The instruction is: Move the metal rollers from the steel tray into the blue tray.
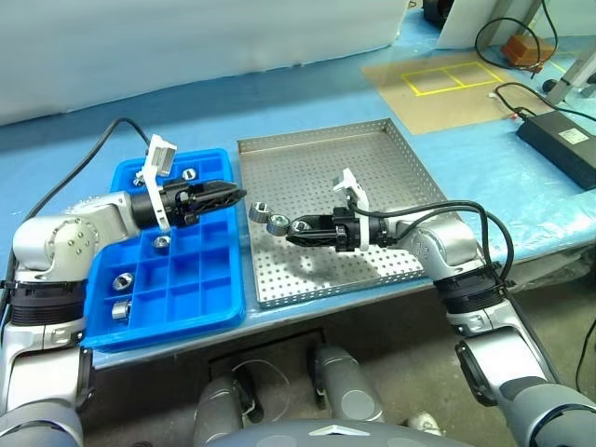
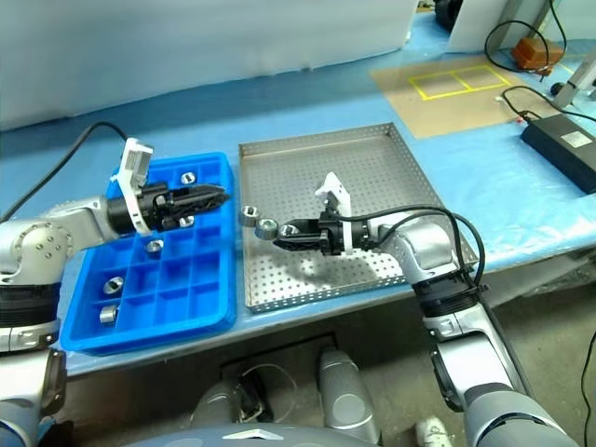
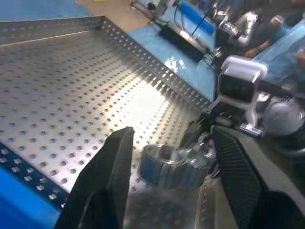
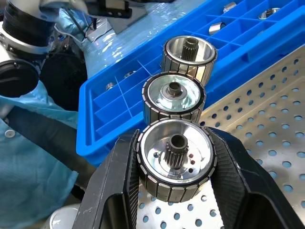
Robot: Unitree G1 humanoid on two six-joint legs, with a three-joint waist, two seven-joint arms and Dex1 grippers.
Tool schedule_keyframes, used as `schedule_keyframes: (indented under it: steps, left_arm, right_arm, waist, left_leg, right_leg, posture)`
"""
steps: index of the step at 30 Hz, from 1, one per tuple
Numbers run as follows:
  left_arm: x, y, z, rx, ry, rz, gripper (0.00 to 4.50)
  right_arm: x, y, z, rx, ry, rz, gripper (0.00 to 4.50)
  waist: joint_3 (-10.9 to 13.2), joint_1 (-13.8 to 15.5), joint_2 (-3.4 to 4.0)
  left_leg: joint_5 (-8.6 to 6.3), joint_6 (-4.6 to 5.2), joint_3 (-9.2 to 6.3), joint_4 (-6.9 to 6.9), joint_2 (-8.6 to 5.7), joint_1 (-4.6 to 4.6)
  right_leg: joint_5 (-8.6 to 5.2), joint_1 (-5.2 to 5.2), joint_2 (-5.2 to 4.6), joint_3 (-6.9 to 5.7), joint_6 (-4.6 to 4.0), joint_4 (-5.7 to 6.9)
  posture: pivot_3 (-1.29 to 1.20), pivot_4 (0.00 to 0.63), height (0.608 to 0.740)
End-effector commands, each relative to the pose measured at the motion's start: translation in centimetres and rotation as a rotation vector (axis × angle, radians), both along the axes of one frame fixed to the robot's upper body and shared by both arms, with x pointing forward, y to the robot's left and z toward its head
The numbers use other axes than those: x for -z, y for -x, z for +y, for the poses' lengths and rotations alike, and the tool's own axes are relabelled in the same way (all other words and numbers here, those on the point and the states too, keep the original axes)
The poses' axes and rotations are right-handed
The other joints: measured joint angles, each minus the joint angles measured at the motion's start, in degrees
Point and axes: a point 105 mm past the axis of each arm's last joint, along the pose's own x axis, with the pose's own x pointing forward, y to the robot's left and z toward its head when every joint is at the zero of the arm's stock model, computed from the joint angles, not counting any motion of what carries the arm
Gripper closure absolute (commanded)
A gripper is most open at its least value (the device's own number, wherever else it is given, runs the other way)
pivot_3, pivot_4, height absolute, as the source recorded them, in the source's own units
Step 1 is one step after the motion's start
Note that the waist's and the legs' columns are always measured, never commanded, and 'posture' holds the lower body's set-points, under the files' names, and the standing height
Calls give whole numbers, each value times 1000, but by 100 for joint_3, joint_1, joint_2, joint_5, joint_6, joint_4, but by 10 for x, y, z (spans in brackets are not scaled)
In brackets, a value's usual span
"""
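Right wrist view shows my right jaws [image 4: 174, 191] pinching a metal roller [image 4: 174, 163] between their two black pads, its toothed centre facing the camera. Two more rollers [image 4: 174, 97] stick to it in a row, hanging in the air above the steel tray [image 4: 267, 133], close by the tray's edge that meets the blue tray [image 4: 143, 86].

From the head views, my right arm reaches across the steel tray [image 1: 372, 168] toward its left edge, jaws [image 1: 296, 228] pointing left with the held roller at the tips, hardly visible there; the two other rollers [image 1: 277, 223] hang joined to it just beyond them, near the middle of that left edge. The steel floor is bare perforated metal.

My left jaws [image 1: 233, 196] hang above the blue tray [image 1: 130, 172], over its right side, pointing right toward the steel tray. They are spread apart with nothing between them — the left wrist view looks through the gap of my left jaws [image 3: 171, 148] at the rollers [image 3: 164, 164] and the right gripper beyond.

Several rollers already sit in the blue tray's compartments: one near the far edge [image 1: 189, 173], one at mid-tray [image 1: 161, 242], and two near the left near corner [image 1: 122, 280], [image 1: 119, 312]. Both trays rest side by side on the blue-covered surface [image 1: 307, 93].
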Motion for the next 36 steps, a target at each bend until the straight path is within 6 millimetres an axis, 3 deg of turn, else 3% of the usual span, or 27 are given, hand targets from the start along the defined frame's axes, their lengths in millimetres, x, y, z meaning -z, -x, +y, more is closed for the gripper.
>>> schedule_keyframes:
  steps: [1,4,8,13,16,28,33,36]
  left_arm:
    - [-2,10,-4,23,29,113,1810]
    - [-1,9,3,10,96,218,1810]
    - [18,-2,13,-108,164,361,1810]
    - [12,2,10,-128,328,368,1810]
    - [20,11,1,-142,374,418,1810]
    - [40,19,-13,-251,411,537,1810]
    - [48,21,-3,-311,366,550,1810]
    - [37,20,-1,-304,371,502,1165]
  right_arm:
    - [-13,1,2,-17,-29,-53,2858]
    - [-14,0,2,-13,-28,-56,2858]
    - [-13,0,2,-14,-27,-59,2858]
    - [-12,0,2,-11,-23,-61,2858]
    - [-10,0,2,-11,-17,-62,2858]
    - [-9,-2,6,-18,-12,-70,2858]
    - [-11,-3,5,-9,-20,-63,2858]
    - [-10,-3,5,-9,-13,-68,2858]
  waist:
    - [0,-7,0]
    - [0,-1,0]
    - [0,5,-1]
    - [-1,14,-5]
    - [-2,36,-7]
    - [-4,189,-22]
    - [-4,200,-23]
    - [-4,190,-23]
  left_leg:
    - [1,2,0,-1,1,-2]
    - [5,8,0,0,4,-16]
    - [2,6,0,8,2,-18]
    - [-4,23,-1,16,1,-36]
    - [-2,33,-1,17,2,-50]
    - [-7,23,-2,26,6,-45]
    - [-7,22,-2,25,6,-44]
    - [-6,19,-1,22,8,-44]
  right_leg:
    - [0,-3,1,0,0,-1]
    - [0,-17,5,-2,0,0]
    - [0,-14,5,-2,1,-1]
    - [0,-17,4,-6,1,-12]
    - [-1,-29,4,-10,1,-12]
    - [-4,-22,4,-12,8,-8]
    - [-4,-24,5,-9,9,-8]
    - [-4,-29,7,-9,9,-7]
  posture:
    - [-647,150,740]
    - [-647,150,740]
    - [-651,150,740]
    - [-650,150,740]
    - [-642,150,740]
    - [-634,150,740]
    - [-635,150,740]
    - [-631,150,740]
